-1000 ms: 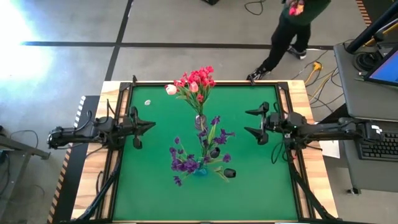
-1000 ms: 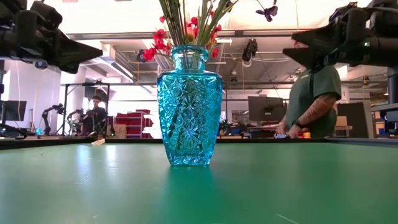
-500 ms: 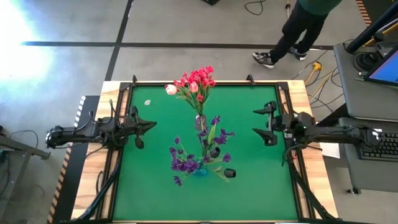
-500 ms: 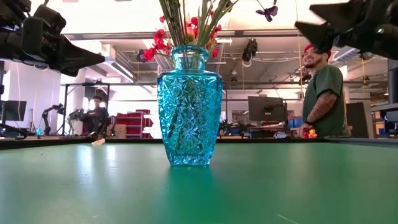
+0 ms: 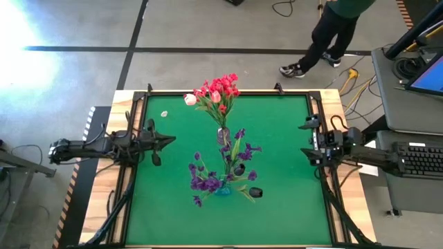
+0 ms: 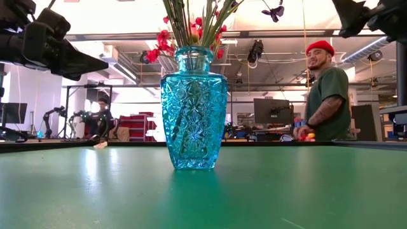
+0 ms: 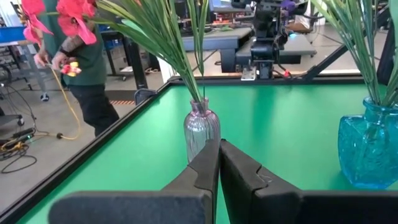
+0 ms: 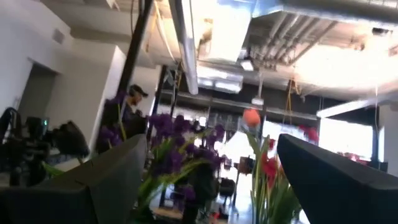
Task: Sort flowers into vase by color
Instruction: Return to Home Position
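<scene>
Judge the sorting essentially done. Find red flowers point(image 5: 218, 90) and a pale pink tulip point(image 5: 190, 99) standing in the small purple vase point(image 7: 199, 127) mid-tabletop point(image 5: 291, 200). Find purple flowers point(image 5: 206, 182) in the blue vase point(image 6: 193, 111) close by. See no stem lying loose. Note one small pale scrap point(image 5: 164, 114) on the green; cannot tell what. Cannot tell whether the dark bloom point(image 5: 255, 192) beside the blue vase hangs or lies. Place left gripper point(image 5: 171, 140) by the left edge, jaws clenched on nothing. Place right gripper point(image 5: 303, 139) by the right edge, jaws released. Reckon only parking the arms left. Spot a person point(image 5: 325, 31) beyond the far edge, well apart from both arms.
</scene>
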Robot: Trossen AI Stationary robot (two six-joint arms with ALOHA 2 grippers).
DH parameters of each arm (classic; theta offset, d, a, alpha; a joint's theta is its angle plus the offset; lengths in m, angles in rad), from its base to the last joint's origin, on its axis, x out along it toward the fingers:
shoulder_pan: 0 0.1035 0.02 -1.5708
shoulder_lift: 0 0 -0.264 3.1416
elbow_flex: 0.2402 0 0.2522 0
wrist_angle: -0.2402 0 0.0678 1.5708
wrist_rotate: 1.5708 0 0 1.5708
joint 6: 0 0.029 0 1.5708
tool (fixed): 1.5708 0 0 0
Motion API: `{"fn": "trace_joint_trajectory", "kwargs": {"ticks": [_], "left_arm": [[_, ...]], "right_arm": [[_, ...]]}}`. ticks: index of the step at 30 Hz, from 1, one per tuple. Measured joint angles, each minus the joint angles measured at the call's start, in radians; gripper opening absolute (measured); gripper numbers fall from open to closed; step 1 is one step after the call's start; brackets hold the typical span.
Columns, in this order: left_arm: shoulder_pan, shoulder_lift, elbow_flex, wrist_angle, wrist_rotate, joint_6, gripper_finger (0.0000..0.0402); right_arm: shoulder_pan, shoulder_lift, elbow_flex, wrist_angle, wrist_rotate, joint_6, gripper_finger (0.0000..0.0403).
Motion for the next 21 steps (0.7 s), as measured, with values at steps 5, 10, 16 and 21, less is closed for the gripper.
{"fn": "trace_joint_trajectory", "kwargs": {"ticks": [5,10,16,21], "left_arm": [[0.0,0.018,0.0,0.002,0.0,0.0,0.0],[0.0,0.027,0.0,-0.003,0.0,0.0,0.0],[0.0,0.046,0.0,0.002,0.0,0.0,0.0],[0.0,0.063,0.0,0.001,0.0,0.0,0.0]], "right_arm": [[0.0,0.005,0.0,-0.046,0.0,0.014,0.0354],[0.0,0.011,0.0,-0.136,0.013,0.037,0.0354],[0.0,0.021,0.0,-0.212,0.005,0.004,0.0354],[0.0,0.04,0.0,-0.213,0.005,-0.04,0.0354]]}}
